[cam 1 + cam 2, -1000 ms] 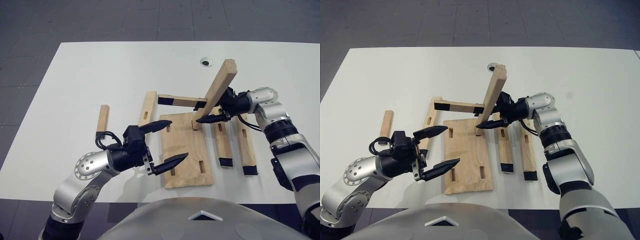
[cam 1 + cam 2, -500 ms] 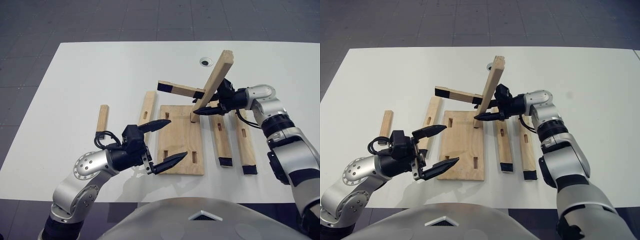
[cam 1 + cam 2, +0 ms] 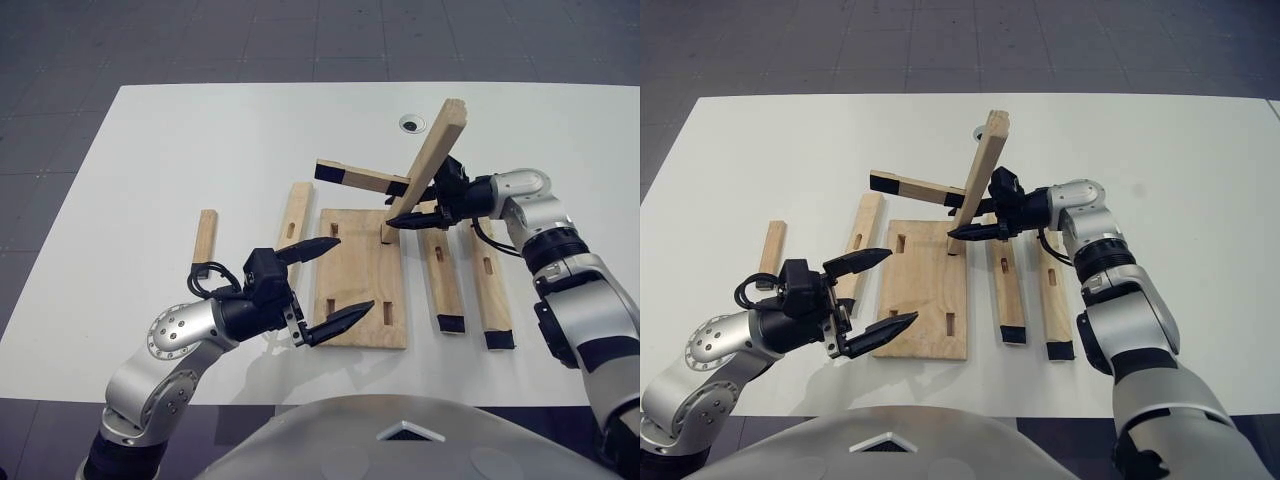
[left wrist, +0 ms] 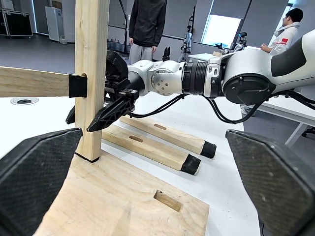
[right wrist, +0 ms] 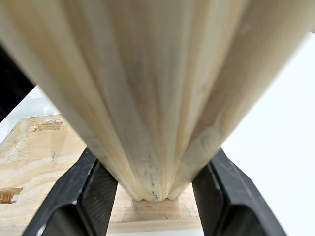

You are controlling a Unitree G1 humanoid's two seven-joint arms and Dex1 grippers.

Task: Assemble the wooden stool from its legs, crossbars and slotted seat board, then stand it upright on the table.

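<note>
The right gripper (image 3: 408, 215) is clamped on the pale upright wooden leg (image 3: 438, 150), low on its shaft. In the right wrist view its black fingers (image 5: 88, 191) pinch the wood from both sides. The leg's foot stands at the far right corner of the flat slotted wooden seat board (image 3: 360, 290). The black-ended wooden crossbar (image 3: 362, 178) juts from the leg toward the robot's left, clear of the white table (image 3: 150, 150).

Here's the change: a second ago the board lay skewed and the crossbar was nearer the robot. Now the board sits square to the table edge and the crossbar sits farther away. Over the last half second, almost nothing moves.

The board swinging round with the leg suggests the foot has caught in its slot. Whether it is fully seated I cannot tell.

The left gripper (image 3: 352, 272) hangs over the board's near left part, jaws wide apart and empty, right where it was a second ago. Pressing the board down looks like its likely job.

Plenty is left: two black-tipped wooden legs (image 3: 445, 285) lie just right of the board. A slotted wooden leg (image 3: 293, 215) and a short wooden bar (image 3: 205, 237) lie to its left.
</note>
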